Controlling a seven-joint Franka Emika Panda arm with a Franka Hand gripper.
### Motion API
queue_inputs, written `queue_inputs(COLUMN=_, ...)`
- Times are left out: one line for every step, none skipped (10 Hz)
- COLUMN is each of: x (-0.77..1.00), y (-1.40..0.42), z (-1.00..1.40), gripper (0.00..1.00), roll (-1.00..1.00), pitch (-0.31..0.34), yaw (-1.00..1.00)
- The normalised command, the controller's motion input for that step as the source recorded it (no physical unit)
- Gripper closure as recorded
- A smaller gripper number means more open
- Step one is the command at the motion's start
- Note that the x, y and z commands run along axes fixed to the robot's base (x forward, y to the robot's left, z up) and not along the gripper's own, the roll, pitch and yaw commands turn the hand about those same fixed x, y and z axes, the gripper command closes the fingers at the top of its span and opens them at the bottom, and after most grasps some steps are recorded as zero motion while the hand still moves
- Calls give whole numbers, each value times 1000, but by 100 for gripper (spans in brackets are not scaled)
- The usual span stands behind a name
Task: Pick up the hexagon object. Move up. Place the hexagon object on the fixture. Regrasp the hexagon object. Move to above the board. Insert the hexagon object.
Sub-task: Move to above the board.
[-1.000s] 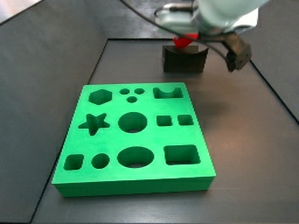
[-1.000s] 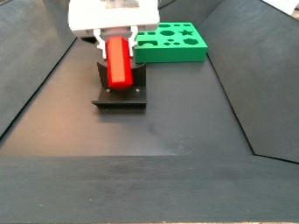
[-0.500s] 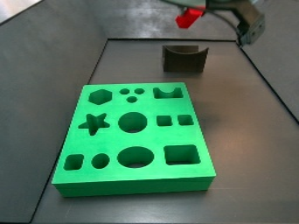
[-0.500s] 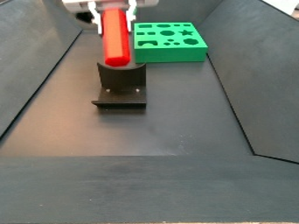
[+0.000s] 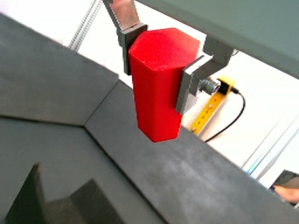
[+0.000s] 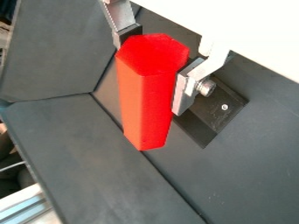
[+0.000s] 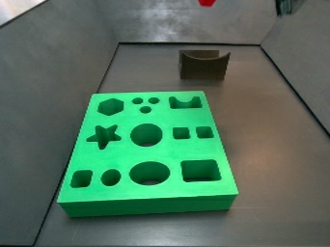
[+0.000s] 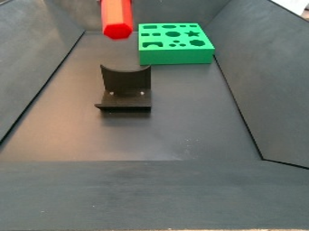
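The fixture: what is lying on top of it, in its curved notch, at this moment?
Nothing: the fixture has an empty notch in both side views. The hexagon object hangs high above it, clamped in the gripper, which both side views crop out almost entirely.

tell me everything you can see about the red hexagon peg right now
The hexagon object is a glossy, plain bright red six-sided prism, longer than wide. It hangs tilted in the air, clamped between the gripper's silver fingers, which touch its upper sides. In a side view it sits high above the fixture, touching nothing else.
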Motion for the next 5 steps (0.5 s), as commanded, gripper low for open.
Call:
queue_inputs(x=-12, y=-24, z=1000, gripper=100, roll=-63, pitch=62, yaw=34)
queue_inputs(x=-10, y=-22, z=1000, gripper=100, roll=-57, pitch=75, yaw=35)
queue_inputs(x=-8, y=-25, z=1000, gripper=100, roll=-55, pitch=86, yaw=40)
queue_inputs(x=-1, y=-25, z=1000, gripper=100, roll=-54, pitch=93, yaw=44)
queue_inputs(x=3, y=-26, z=1000, gripper=100, roll=-57, pitch=104, yaw=52)
